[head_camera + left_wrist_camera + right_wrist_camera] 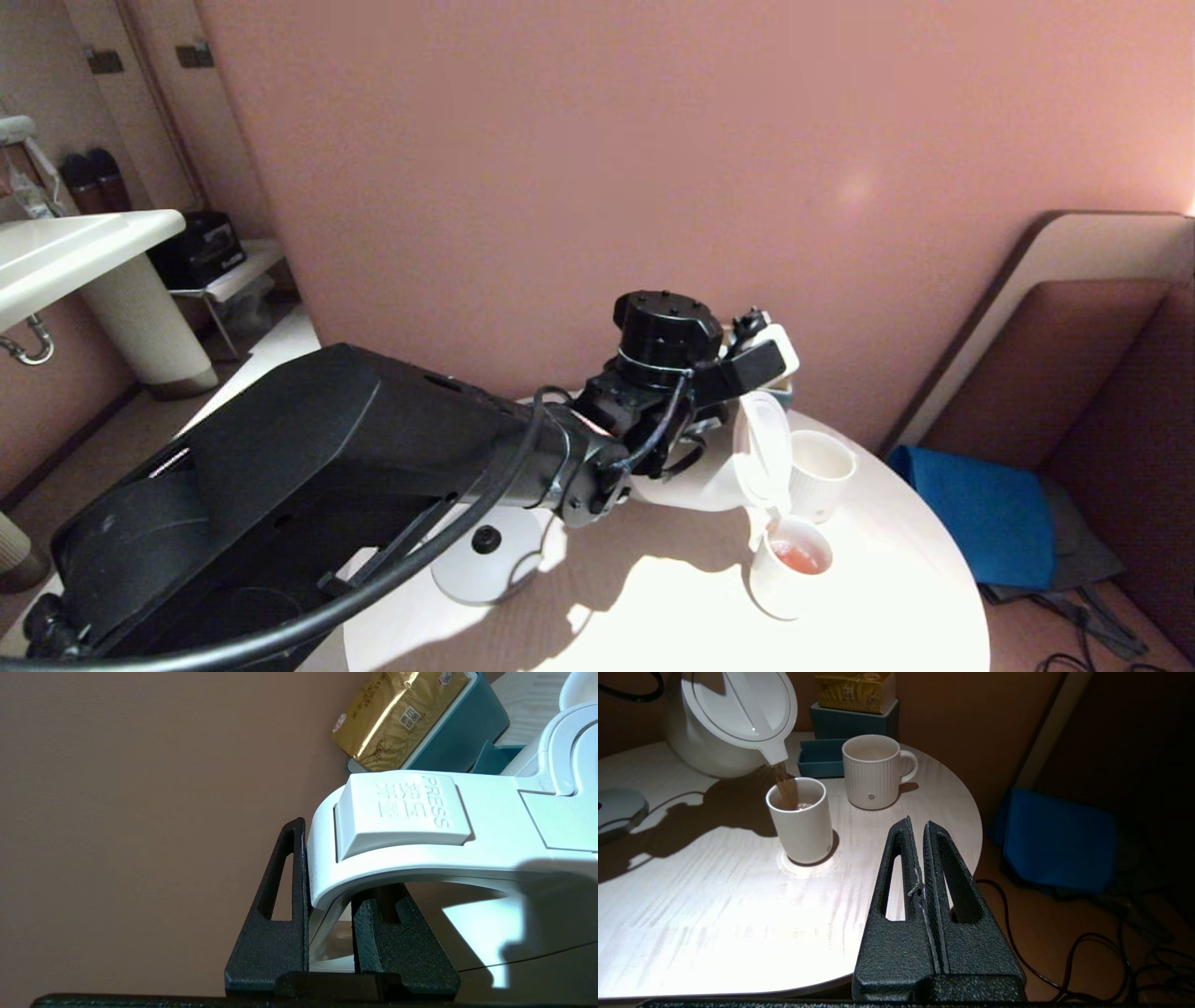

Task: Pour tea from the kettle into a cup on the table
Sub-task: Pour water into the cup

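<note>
Pouring stage, mid-stream. The left gripper [329,933] pinches the loop handle of the kettle [731,718], one jaw on the outer face of the handle and one inside the loop, and holds the kettle tipped above the table [714,914] with its spout turned down toward the cup [801,821]. A stream of tea [784,786] runs from the spout into the cup; from the head view reddish liquid [800,557] already lies in the cup's bottom, well below the rim as far as can be seen. The cup stands upright on the table directly under the spout, just beside the mug [873,772], which stands behind it near a teal box [852,721]. The kettle's round base [485,560] sits bare on the table, apart from the cup. The right gripper [922,858] hangs off the table's edge, jaws pressed together on nothing. Judged done: lifting, carrying, tipping. Judged left: filling further, righting the kettle, returning it to its base.
</note>
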{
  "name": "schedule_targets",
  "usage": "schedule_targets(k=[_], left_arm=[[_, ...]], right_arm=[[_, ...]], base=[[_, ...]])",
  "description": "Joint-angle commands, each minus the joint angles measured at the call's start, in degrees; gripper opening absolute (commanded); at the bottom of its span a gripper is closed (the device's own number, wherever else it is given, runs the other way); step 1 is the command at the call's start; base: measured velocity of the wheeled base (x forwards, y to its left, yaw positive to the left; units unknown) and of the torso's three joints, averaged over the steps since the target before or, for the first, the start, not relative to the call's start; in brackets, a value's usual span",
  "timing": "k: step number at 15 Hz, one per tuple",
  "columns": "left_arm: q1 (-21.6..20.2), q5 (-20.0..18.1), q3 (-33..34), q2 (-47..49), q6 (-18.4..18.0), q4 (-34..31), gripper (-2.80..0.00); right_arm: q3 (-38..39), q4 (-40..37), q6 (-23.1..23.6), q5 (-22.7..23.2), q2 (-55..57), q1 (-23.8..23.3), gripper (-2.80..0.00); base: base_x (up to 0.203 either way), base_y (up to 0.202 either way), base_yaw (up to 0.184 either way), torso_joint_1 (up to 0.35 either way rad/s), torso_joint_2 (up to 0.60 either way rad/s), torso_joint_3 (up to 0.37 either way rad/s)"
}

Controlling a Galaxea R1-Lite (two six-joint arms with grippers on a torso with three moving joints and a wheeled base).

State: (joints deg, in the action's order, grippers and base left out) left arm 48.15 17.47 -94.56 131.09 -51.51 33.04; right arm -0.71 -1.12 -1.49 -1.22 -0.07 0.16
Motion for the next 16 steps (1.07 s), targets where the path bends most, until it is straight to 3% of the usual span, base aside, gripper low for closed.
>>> schedule_targets(k=[1,16], left_arm=[[0.0,0.1,0.1,0.0,-0.3,0.3,-2.8],[1.2,0.4,-3.6,1.2,-2.7,0.0,-2.8]], right_arm=[[0.0,0.0,0.0,0.0,0.1,0.0,-2.8],[0.0,0.0,0.0,0.0,0.1,0.0,-2.8]], base=[[0.0,0.0,0.0,0.0,0.0,0.0],[0.0,0.0,0.0,0.0,0.0,0.0]])
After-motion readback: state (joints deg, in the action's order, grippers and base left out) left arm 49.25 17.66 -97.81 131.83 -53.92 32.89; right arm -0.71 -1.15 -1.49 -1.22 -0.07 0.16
